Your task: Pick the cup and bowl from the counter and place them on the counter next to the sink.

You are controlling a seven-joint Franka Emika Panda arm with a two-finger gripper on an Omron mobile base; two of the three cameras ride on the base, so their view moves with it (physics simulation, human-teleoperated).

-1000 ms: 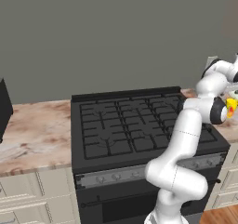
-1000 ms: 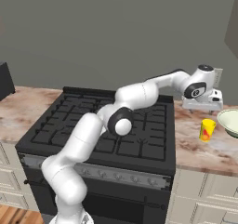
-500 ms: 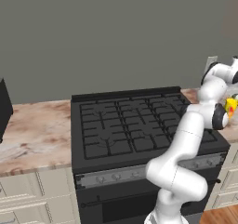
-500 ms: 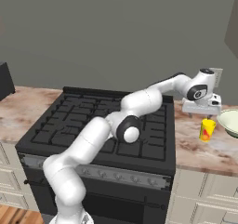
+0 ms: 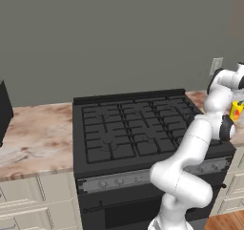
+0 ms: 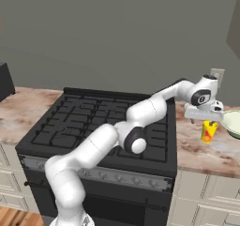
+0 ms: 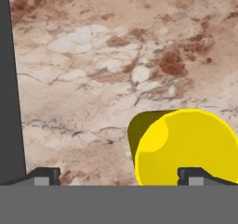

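The small yellow cup (image 6: 207, 132) with a red-orange mark stands on the marbled counter (image 6: 197, 147) just right of the stove. My gripper (image 6: 206, 119) hangs open above the counter just beside it, fingers apart and holding nothing. In the hand view the cup (image 7: 186, 146) sits low and right of centre, its rim behind my right fingertip (image 7: 193, 174), while the gripper (image 7: 118, 175) is centred over bare counter (image 7: 93, 56). The pale bowl (image 6: 232, 123) rests on the counter right of the cup, cut off by the frame edge. The left base view shows the cup (image 5: 235, 111) at the far right. The sink is out of view.
The black stove (image 6: 93, 122) takes up the middle, and its dark edge (image 7: 7, 79) runs down the left of the hand view. More counter (image 5: 33, 133) lies left of the stove. A wall outlet (image 5: 216, 66) sits on the grey back wall.
The arm has stretched further right and the hand has come down closer to the cup. The jaws have stayed open. Cup and bowl have not moved.
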